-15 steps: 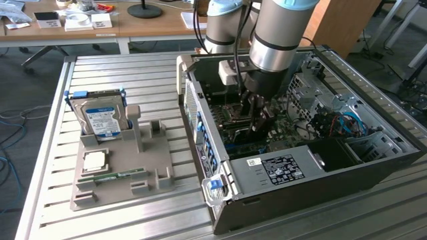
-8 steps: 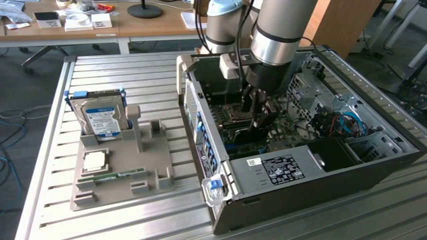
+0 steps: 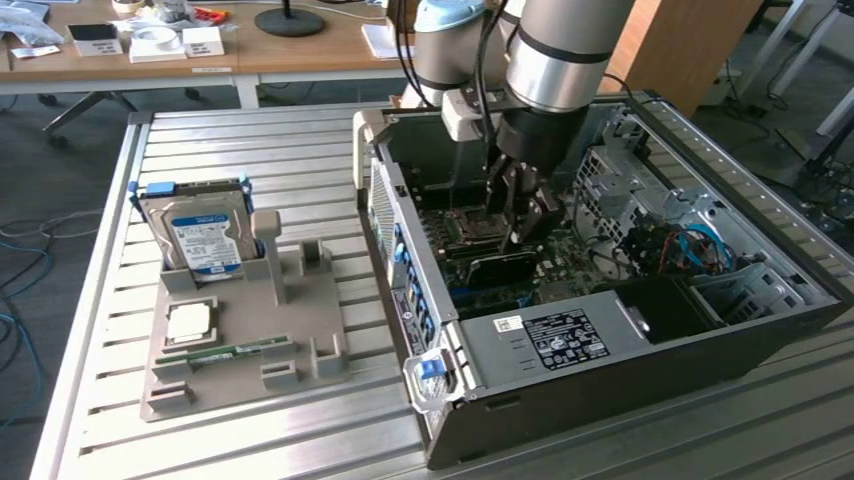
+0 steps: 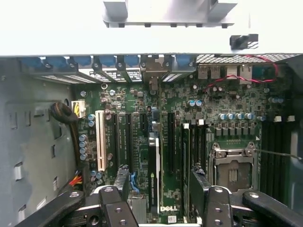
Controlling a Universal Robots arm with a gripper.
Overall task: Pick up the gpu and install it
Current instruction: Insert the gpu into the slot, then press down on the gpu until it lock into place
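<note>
The gpu (image 3: 501,266) stands on edge in a slot of the motherboard (image 3: 574,262) inside the open computer case (image 3: 747,300). In the wrist view the gpu (image 4: 154,163) appears edge-on as a thin dark strip running down between the black expansion slots. My gripper (image 3: 523,222) hangs straight down into the case just above the card. It is open: the two black fingers (image 4: 122,182) stand on either side of the card with a gap on each side, and nothing is gripped.
A grey holder (image 3: 287,290) on the slatted table carries a hard drive (image 3: 200,238), a square chip (image 3: 188,320) and a memory stick (image 3: 238,352). The power supply (image 3: 554,335), the drive cage (image 3: 641,180) and the processor socket (image 4: 233,171) crowd the case around the gripper.
</note>
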